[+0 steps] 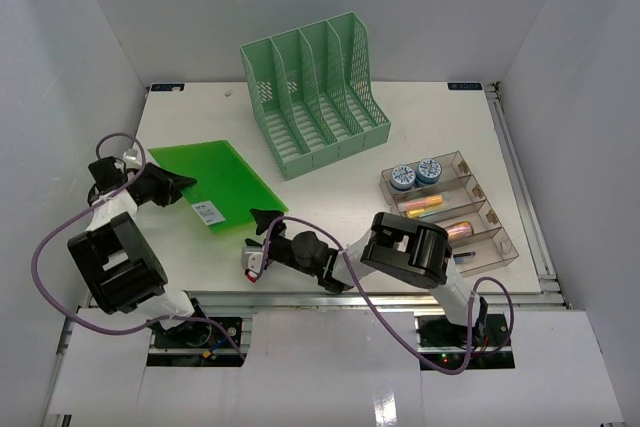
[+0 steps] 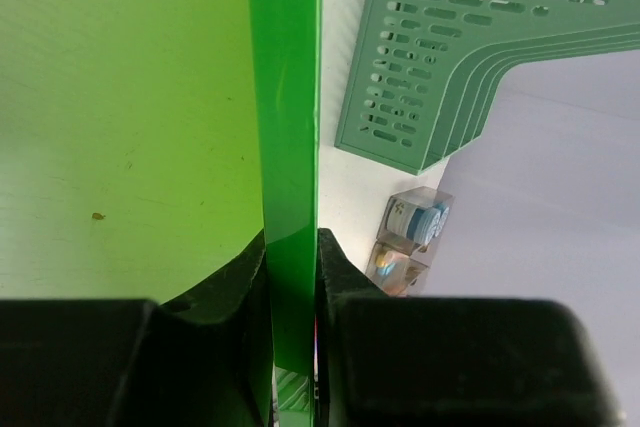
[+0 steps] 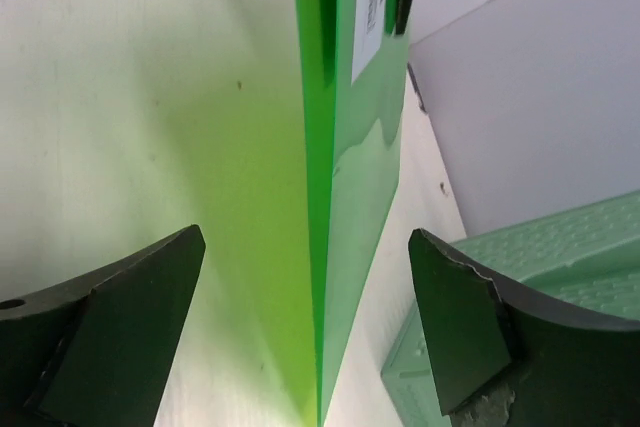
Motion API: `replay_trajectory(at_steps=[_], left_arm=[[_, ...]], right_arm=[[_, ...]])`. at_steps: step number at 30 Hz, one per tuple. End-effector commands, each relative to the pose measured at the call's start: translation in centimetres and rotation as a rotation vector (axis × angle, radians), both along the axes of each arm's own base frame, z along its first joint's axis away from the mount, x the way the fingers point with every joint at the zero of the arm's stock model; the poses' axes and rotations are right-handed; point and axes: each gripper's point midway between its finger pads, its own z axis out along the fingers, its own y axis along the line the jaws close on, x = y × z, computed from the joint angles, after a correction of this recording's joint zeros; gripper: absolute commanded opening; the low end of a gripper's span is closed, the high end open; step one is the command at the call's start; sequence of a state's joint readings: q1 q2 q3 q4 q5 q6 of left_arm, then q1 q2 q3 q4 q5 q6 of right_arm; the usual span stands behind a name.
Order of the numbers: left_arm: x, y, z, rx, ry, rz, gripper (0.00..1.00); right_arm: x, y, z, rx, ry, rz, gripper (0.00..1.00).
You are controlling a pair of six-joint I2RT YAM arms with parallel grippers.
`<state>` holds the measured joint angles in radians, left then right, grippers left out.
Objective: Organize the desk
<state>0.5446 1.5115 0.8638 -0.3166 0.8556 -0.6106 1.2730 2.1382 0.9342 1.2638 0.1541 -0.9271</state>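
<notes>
A flat bright green folder [image 1: 222, 179] with a white label is held up above the left of the white desk [image 1: 440, 137]. My left gripper [image 1: 186, 185] is shut on the folder's near-left edge; in the left wrist view the folder [image 2: 290, 137] stands edge-on, pinched between both fingers of the gripper [image 2: 292, 277]. My right gripper [image 1: 262, 232] is open at the folder's near-right corner. In the right wrist view the folder's edge [image 3: 345, 197] stands between the wide-apart fingers of the gripper [image 3: 310, 317], touching neither.
A green slotted file rack [image 1: 315, 97] stands at the back centre, also in the left wrist view [image 2: 450, 47] and the right wrist view [image 3: 530, 277]. A clear stepped tray [image 1: 450, 212] with tape rolls and small items sits at the right. White walls enclose the desk.
</notes>
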Motion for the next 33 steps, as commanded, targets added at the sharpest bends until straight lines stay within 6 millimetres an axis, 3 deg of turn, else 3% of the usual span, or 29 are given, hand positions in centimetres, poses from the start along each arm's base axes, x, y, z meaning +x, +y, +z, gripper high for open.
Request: replay_trajectory(at_steps=[1,6,7,9,10,11,15,18,22,24,26,30,33], left_arm=[[0.7,2.2,6.2,0.209,-0.129,0.087,0.00],[0.1,3.1,11.7,0.339,-0.244,0.173,0.00],[0.0,2.7,12.3,0.333,-0.271,0.175,0.00],[-0.2,1.8,13.2,0.306,-0.314,0.180,0.00],[-0.2,1.5,13.9,0.310,-0.341,0.184,0.00],[-0.1,1.3,15.0,0.322,-0.372,0.185,0.00],[0.6,-0.4,21.0,0.402,-0.505,0.182,0.00],[0.8,-2.7,25.7,0.448,-0.613,0.183,0.00],[0.5,-8.4,31.6,0.462,-0.774,0.080,0.00],[0.4,-10.0,32.7,0.475,-0.804,0.072,0.00],[-0.3,-13.0,33.5,0.490,-0.853,0.009,0.00],[-0.6,-15.2,33.8,0.550,-0.877,-0.015,0.00],[0.0,-15.6,33.8,0.619,-0.870,0.018,0.00]], right_arm=[[-1.8,-4.4,10.5,0.265,-0.101,0.015,0.90],[-3.3,-7.6,9.0,0.018,0.184,0.086,0.90],[-3.0,-7.9,11.3,0.037,0.235,0.102,0.91],[-4.5,-9.9,11.1,-0.075,0.428,0.230,0.99],[-3.7,-11.2,11.4,-0.076,0.502,0.229,1.00],[-2.9,-12.5,11.9,-0.069,0.554,0.225,0.99],[-3.0,-17.4,13.5,-0.081,0.659,0.253,0.96],[-3.8,-20.2,13.8,-0.064,0.695,0.253,0.96],[-3.0,-23.4,13.7,-0.006,0.727,0.208,0.96],[-2.5,-25.0,14.1,0.031,0.747,0.208,0.96],[-2.3,-26.1,14.3,0.056,0.772,0.212,0.96],[-1.7,-28.3,14.5,0.105,0.774,0.183,0.95],[-1.3,-29.4,14.3,0.134,0.778,0.165,0.95]])
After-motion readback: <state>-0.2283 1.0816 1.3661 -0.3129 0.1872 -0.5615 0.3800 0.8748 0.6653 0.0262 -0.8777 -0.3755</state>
